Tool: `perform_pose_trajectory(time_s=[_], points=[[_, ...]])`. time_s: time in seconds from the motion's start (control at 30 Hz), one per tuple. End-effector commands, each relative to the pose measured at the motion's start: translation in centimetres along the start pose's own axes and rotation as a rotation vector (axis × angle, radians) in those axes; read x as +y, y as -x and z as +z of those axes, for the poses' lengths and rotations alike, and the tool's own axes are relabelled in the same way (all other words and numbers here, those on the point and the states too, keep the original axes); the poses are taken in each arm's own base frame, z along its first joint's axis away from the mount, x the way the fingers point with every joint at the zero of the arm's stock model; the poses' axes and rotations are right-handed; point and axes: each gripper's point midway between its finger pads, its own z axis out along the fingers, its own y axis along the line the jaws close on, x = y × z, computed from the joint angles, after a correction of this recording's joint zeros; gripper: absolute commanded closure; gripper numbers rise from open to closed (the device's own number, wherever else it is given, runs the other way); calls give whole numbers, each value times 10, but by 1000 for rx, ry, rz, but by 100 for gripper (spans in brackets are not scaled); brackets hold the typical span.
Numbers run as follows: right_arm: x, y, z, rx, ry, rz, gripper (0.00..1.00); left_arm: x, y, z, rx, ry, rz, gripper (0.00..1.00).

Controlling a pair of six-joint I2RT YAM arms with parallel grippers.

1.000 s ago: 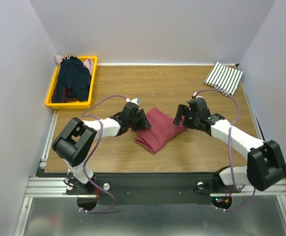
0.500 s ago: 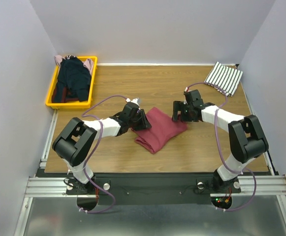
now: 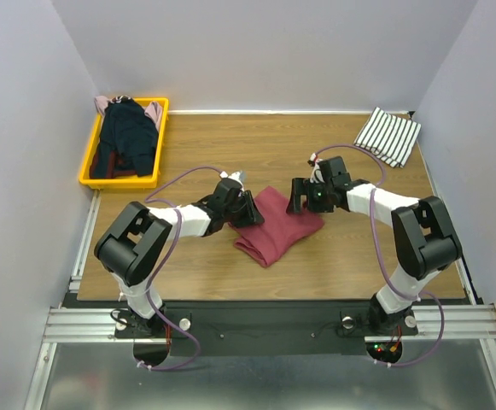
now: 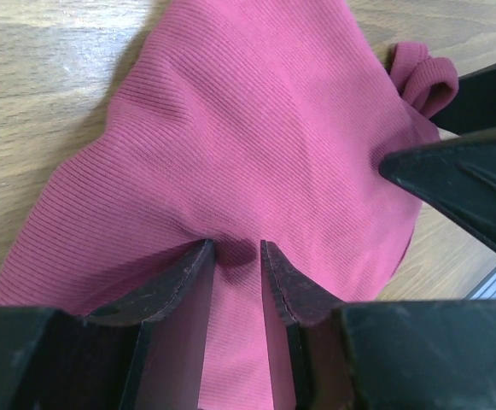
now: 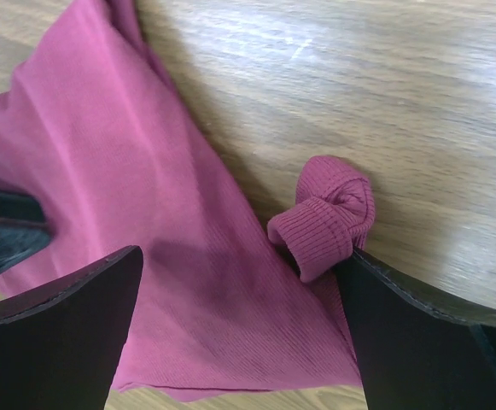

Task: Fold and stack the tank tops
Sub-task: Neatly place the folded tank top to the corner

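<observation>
Both arms reach low and inward to the dark red tank top (image 3: 277,224), which lies mid-table (image 3: 230,145). Left gripper (image 4: 237,248) at its left edge, fingers nearly together, resting on the cloth. Right gripper (image 5: 239,256) at its right corner, spread wide, straddling a rolled strap (image 5: 329,213). The top's long axis runs diagonally, near-left to far-right. Striped tank top (image 3: 388,135) lies well beyond it, far right.

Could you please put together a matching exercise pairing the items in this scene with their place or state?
1. striped tank top
2. dark red tank top
3. navy tank top
4. right claw

A. in the yellow bin
B. far right corner of the table
C. wide open
D. middle of the table

Pairs: 1-B, 2-D, 3-A, 4-C
</observation>
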Motion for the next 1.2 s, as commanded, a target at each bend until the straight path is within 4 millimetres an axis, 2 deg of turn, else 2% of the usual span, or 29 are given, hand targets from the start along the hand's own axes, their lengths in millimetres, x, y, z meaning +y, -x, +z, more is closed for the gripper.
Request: perform_pose_trajectory(time_s=[0.0, 0.1, 0.2, 0.43, 0.5, 0.53, 0.6, 0.67, 0.77, 0.9, 0.93, 1.0, 1.03, 1.17], points=[[16, -16, 3, 44, 77, -25, 0, -6, 0, 2, 1, -34, 3, 61], [17, -20, 5, 53, 63, -29, 1, -7, 0, 3, 3, -36, 4, 61], [14, -26, 10, 87, 44, -31, 7, -6, -1, 4, 6, -37, 5, 61], [-2, -43, 26, 158, -48, -34, 31, -10, -1, 8, 14, -48, -4, 61], [-5, -42, 27, 159, -70, -35, 44, -17, 3, 6, 7, -64, -3, 61], [-9, -38, 27, 149, -96, -40, 61, -20, 6, 4, 3, -68, -2, 61], [-14, -35, 28, 146, -123, -47, 74, -24, 11, 0, -11, -69, -1, 61], [-20, -33, 29, 144, -161, -59, 83, -33, 21, -10, -35, -75, 1, 61], [-30, -22, 26, 114, -222, -84, 90, -48, 40, -31, -87, -76, 13, 60], [-38, 9, 19, 30, -311, -125, 95, -67, 69, -68, -162, -99, 53, 59], [-42, 19, 17, 4, -343, -138, 95, -66, 77, -82, -180, -92, 57, 59], [-46, 32, 13, -25, -381, -169, 96, -66, 88, -97, -207, -92, 88, 59], [-50, 48, 10, -61, -418, -178, 97, -67, 99, -111, -238, -92, 95, 59], [-70, 78, 8, -103, -534, -238, 99, -58, 116, -137, -277, -56, 161, 59]])
